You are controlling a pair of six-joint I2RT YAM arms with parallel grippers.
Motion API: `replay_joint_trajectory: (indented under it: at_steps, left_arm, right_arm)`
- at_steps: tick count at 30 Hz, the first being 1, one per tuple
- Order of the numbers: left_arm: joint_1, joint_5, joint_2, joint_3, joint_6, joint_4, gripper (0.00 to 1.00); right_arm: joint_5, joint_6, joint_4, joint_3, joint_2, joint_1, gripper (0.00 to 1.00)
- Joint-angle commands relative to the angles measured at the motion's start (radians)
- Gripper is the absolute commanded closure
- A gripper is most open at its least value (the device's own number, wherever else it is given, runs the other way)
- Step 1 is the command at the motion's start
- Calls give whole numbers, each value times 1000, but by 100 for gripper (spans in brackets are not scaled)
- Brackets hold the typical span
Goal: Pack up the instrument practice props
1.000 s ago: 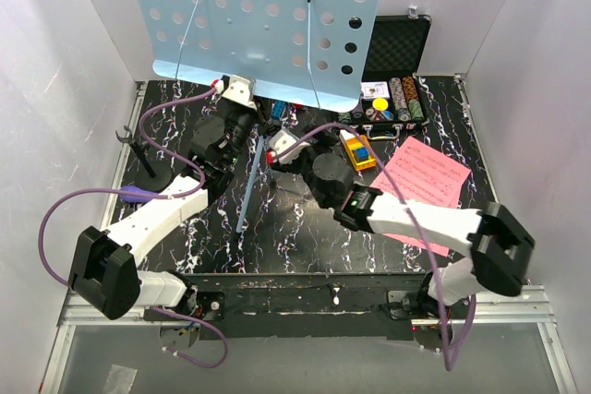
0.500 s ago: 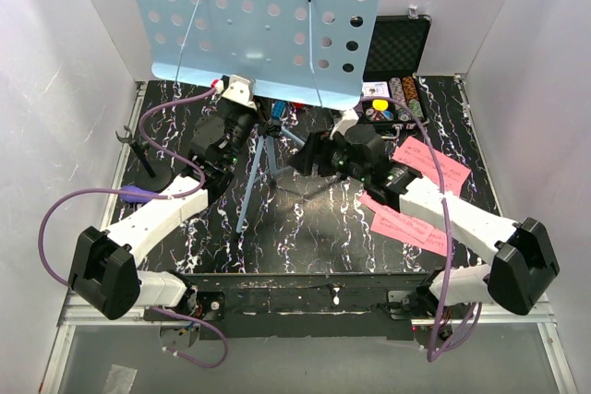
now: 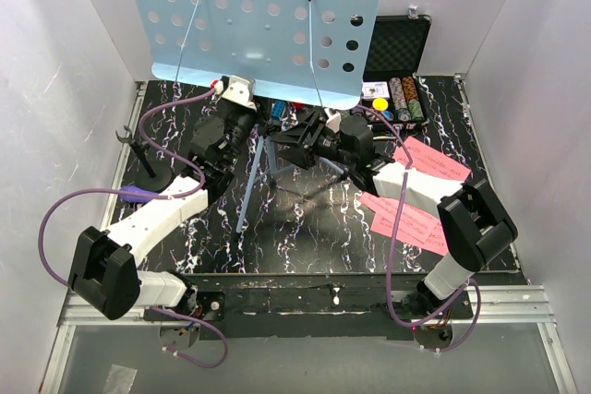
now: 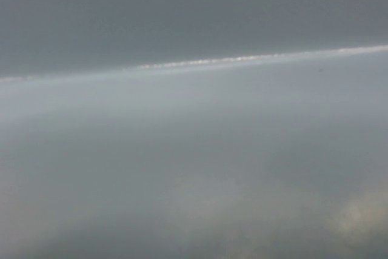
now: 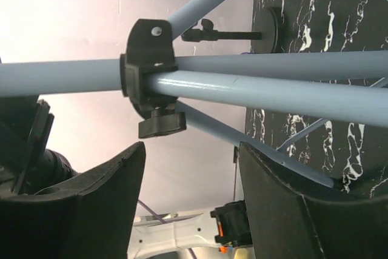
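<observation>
The right gripper [image 5: 189, 153], jaws released, should centre on the clamp knob [image 5: 161, 124] of the music stand [image 5: 273, 92] before closing; the left gripper [image 3: 238, 91] state cannot be told

Table [image 3: 305, 228]: black with white marbling
Middle: light-blue music stand [image 3: 231, 60] on its tripod legs
Left edge: thin black mic stand [image 3: 155, 173], purple microphone [image 3: 136, 195] just beside it
Right: pink pages [image 3: 434, 160] lying flat
Far right corner: open black case [image 3: 397, 43]
</observation>
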State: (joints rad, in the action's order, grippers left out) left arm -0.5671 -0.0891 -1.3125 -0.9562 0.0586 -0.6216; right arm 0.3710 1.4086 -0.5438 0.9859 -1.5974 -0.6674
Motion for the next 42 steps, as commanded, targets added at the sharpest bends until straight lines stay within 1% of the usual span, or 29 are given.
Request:
replay_joint_trajectory:
  at_steps: [1, 6, 9, 12, 17, 21, 26, 28, 36, 38, 42]
  left_arm:
    - [-4, 5, 39, 47, 60, 91, 100]
    - [-4, 11, 42, 50, 66, 86, 100]
    - [-4, 12, 47, 51, 69, 83, 100]
    - [-4, 11, 47, 53, 72, 82, 100]
    - [-5, 15, 44, 56, 69, 82, 100]
    - [-5, 12, 36, 65, 67, 79, 100]
    - [-4, 11, 32, 71, 63, 77, 100]
    - [-5, 8, 30, 74, 63, 77, 100]
    - [-4, 3, 27, 83, 58, 86, 100]
    - [-5, 3, 24, 88, 53, 89, 100]
    - [-5, 2, 24, 102, 44, 85, 100]
  right_arm:
    - [8, 164, -151, 42, -9, 5, 31]
    - [-56, 199, -192, 37, -13, 8, 31]
    - [-73, 207, -176, 60, -16, 9, 33]
    - [-69, 201, -121, 100, -32, 8, 38]
    - [-67, 202, -88, 122, -45, 6, 48]
    - [-60, 178, -42, 137, -42, -4, 51]
    - [-31, 167, -21, 172, -65, -9, 64]
    - [-17, 158, -10, 189, -75, -14, 71]
    - [14, 129, -10, 212, -91, -15, 97]
    - [17, 83, 14, 227, -87, -15, 99]
    - [22, -106, 155, 315, -76, -15, 99]
